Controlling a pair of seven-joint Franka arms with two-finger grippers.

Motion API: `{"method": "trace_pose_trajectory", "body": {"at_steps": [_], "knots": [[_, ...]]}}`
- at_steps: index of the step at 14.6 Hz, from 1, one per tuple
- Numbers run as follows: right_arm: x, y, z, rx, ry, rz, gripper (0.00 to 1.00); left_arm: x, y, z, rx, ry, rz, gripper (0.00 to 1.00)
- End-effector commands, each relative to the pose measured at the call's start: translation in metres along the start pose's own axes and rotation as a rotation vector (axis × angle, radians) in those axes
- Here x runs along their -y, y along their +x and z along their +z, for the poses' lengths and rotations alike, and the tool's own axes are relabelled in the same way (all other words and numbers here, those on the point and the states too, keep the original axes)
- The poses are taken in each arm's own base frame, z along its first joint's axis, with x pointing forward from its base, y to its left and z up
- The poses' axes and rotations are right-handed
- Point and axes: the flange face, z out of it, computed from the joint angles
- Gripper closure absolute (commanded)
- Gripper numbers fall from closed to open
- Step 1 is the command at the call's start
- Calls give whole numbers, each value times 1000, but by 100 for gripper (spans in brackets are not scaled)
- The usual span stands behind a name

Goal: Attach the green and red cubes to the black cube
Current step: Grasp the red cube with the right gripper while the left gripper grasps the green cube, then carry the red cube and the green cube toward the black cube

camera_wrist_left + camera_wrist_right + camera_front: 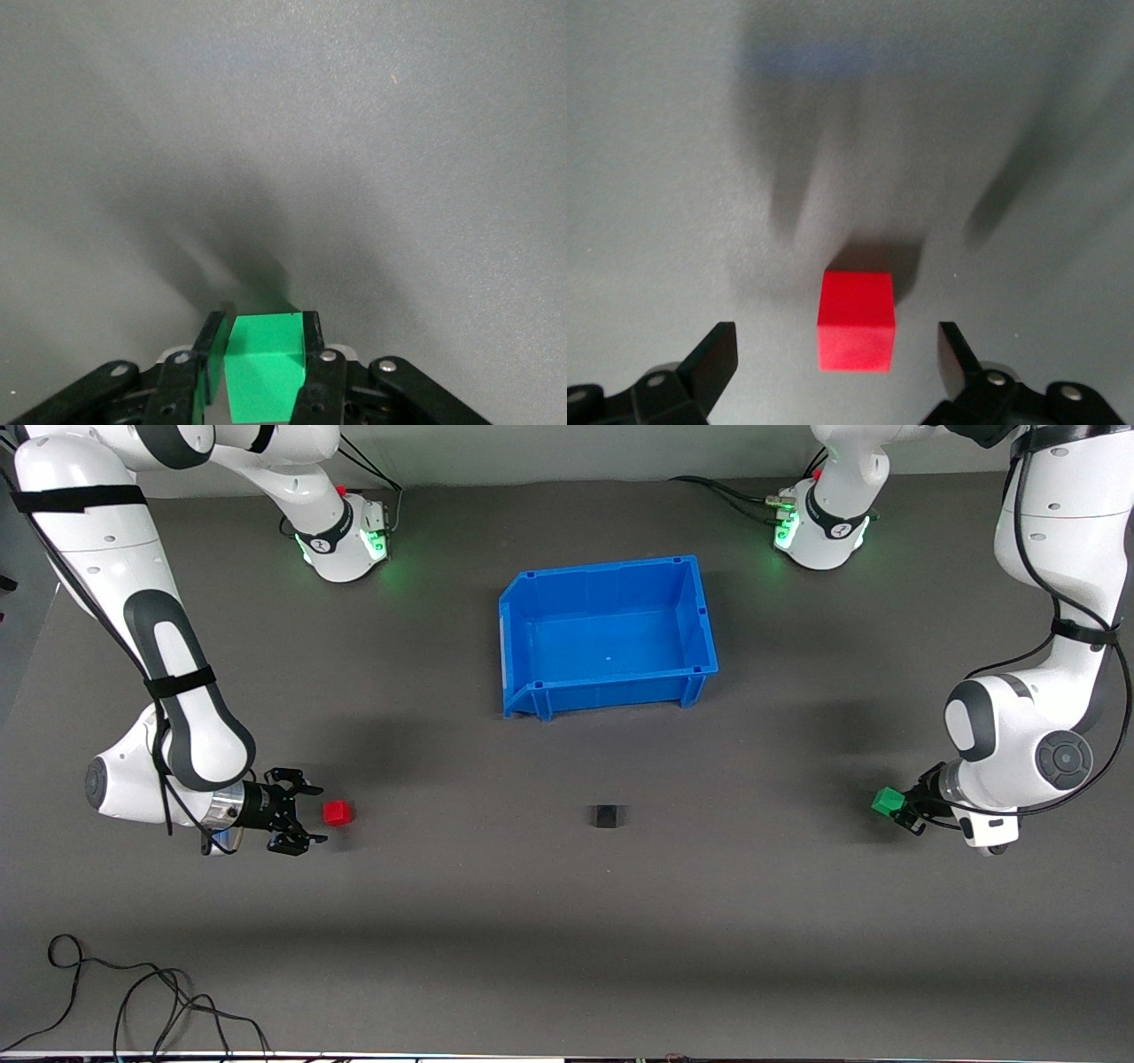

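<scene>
The red cube (337, 812) sits on the grey table toward the right arm's end. My right gripper (317, 813) is low beside it and open. In the right wrist view the red cube (856, 319) lies centred at my right gripper's (836, 335) spread fingertips, touching neither. My left gripper (899, 808) is shut on the green cube (887, 801), low over the table at the left arm's end. The left wrist view shows the green cube (266, 367) clamped in my left gripper (261, 323). The black cube (607, 816) sits alone mid-table between the two.
A blue bin (700, 615) stands open and empty mid-table, farther from the front camera than the black cube. Loose black cables (133, 1001) lie at the table's near edge toward the right arm's end.
</scene>
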Motion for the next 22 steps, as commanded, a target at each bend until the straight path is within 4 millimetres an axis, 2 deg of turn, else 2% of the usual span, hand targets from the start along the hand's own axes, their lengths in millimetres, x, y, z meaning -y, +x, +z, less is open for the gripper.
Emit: {"method": "trace_pose_trajectory", "body": {"at_steps": [1,3,4,5,6,7,8,11,12,16,18,20,21,22], "knots": [[-2,4,8,8,21,-5,0,-6,2,-11,-3,-19,-23,89],[-3,5,15,5,23,2,0,-12,-1,-23,10,-12,-16,100],[-3,5,16,11,25,8,0,-22,-4,-36,34,-8,-45,100],[-4,6,17,12,25,3,7,-40,-9,-56,66,-16,-110,100],[-4,6,18,13,22,-3,20,-61,-21,-74,89,-8,-164,100],[-5,7,19,14,20,-6,31,-75,-31,-87,99,2,-207,100],[-5,6,20,17,18,-6,40,-88,-45,-91,108,2,-244,100],[-4,5,19,19,18,-6,61,-125,-89,-91,122,-28,-354,100],[-3,5,18,18,19,-7,69,-134,-98,-87,117,-31,-388,100],[4,-6,8,23,30,-8,71,-159,-128,-80,117,-24,-470,100],[19,-20,-5,46,34,16,71,-172,-145,-71,108,-11,-513,100],[37,-46,-10,54,36,36,71,-190,-180,-61,103,-2,-517,100],[45,-64,-8,51,35,47,72,-193,-183,-63,107,-13,-535,100],[54,-83,-7,51,38,54,72,-194,-187,-56,103,-20,-558,100]]}}
